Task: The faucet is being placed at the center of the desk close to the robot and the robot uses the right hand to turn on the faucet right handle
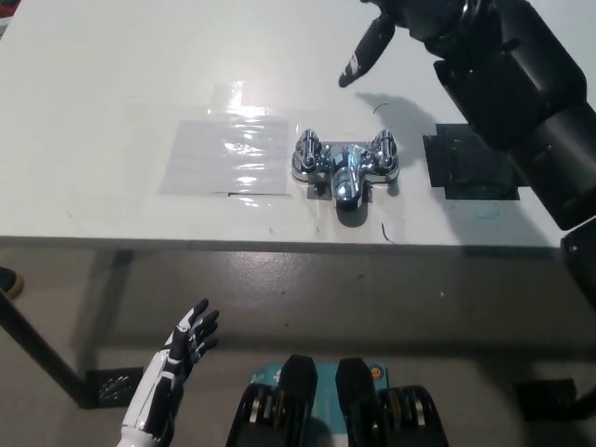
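My black right hand point(410, 19) hangs over the far side of the white desk point(112, 84), opened out and holding nothing, with one finger point(363, 51) stretched toward my left. It touches nothing. The chrome faucet point(343, 172) stands at the desk's middle near the front edge (spout toward me). Its right handle point(383, 149) is nearer to me than that finger and well apart from it. A clear plastic sheet point(223, 154) lies to the faucet's left. A black taped square point(470, 166) lies to its right, partly under my arm. My white left hand point(186, 340) rests below the desk edge, fingers spread, empty.
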`<state>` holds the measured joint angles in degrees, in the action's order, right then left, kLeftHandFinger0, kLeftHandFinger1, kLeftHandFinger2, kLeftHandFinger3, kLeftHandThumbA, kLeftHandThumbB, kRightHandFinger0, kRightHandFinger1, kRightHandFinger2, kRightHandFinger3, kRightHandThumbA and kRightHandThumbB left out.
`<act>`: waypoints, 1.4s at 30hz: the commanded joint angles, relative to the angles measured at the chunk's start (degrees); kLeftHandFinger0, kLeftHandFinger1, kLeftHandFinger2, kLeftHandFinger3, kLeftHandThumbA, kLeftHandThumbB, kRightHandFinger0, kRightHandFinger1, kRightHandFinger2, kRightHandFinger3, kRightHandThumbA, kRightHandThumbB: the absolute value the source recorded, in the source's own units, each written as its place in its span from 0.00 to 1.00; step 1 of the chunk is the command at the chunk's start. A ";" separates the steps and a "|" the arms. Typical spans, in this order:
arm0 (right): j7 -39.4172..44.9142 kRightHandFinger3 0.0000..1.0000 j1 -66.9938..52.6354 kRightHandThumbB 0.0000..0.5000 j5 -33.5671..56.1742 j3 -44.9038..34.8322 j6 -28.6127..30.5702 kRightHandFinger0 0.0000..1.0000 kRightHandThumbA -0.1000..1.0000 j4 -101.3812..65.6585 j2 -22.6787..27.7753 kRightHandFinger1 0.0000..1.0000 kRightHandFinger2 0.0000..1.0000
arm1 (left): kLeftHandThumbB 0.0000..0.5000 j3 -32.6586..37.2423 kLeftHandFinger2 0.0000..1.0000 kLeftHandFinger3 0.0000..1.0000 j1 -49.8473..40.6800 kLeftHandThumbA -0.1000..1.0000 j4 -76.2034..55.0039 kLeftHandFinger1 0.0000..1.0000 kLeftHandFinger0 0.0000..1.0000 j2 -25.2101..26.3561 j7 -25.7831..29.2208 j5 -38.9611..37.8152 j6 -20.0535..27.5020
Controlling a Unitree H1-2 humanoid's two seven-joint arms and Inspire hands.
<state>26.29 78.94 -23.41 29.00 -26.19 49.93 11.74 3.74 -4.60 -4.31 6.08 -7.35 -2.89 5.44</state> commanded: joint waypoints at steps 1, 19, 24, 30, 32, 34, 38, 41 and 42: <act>-2.46 1.00 5.24 0.63 -1.80 -0.71 0.00 1.00 1.00 3.55 -0.41 1.00 1.00 | 0.28 0.44 1.00 1.00 0.85 0.99 -0.43 1.00 1.00 0.52 -0.87 0.54 0.91; -7.54 1.00 5.10 0.65 -1.28 -2.53 5.32 1.00 1.00 16.72 -3.06 1.00 1.00 | 0.29 0.18 1.00 1.00 1.79 0.98 -1.03 1.00 1.00 0.63 -0.78 0.42 0.33; -8.37 1.00 5.21 0.67 -0.96 -2.97 4.79 1.00 1.00 18.10 -3.80 1.00 1.00 | 0.31 0.20 1.00 1.00 1.95 0.99 -1.51 1.00 1.00 0.68 -0.59 0.89 -0.15; -8.93 1.00 5.35 0.73 -0.83 -2.95 5.78 1.00 1.00 20.08 -4.70 1.00 1.00 | 0.32 0.02 1.00 1.00 2.07 0.99 -1.92 1.00 1.00 0.86 -0.69 0.67 -0.77; -8.76 1.00 5.52 0.73 -0.32 -3.39 6.20 1.00 1.00 20.73 -4.82 1.00 1.00 | 0.30 0.00 1.00 1.00 2.17 0.99 -1.76 1.00 1.00 0.83 -0.71 0.57 -0.60; -8.37 1.00 5.72 0.71 0.36 -4.00 6.70 1.00 1.00 21.23 -4.87 1.00 1.00 | 0.31 -0.01 1.00 1.00 2.27 0.99 -1.52 1.00 1.00 0.85 -0.64 0.80 -0.28; -8.79 1.00 5.99 0.65 1.22 -5.02 6.68 1.00 1.00 22.41 -5.30 1.00 1.00 | 0.32 -0.02 1.00 1.00 2.20 0.99 -1.69 1.00 1.00 0.84 -0.67 0.69 -0.56; -8.51 1.00 5.97 0.69 0.32 -4.59 6.73 1.00 1.00 22.61 -5.29 1.00 1.00 | 0.32 -0.03 1.00 1.00 2.33 0.99 -1.93 1.00 1.00 0.92 -0.51 1.12 -0.76; -8.33 1.00 5.95 0.72 -0.22 -4.13 6.85 1.00 1.00 22.65 -5.30 1.00 1.00 | 0.31 -0.06 1.00 1.00 2.37 0.99 -1.84 1.00 1.00 0.91 -0.50 1.10 -0.64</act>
<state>19.67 79.68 -23.26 25.23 -21.76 72.65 6.46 3.72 -3.14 -4.31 6.25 -7.51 -2.57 4.49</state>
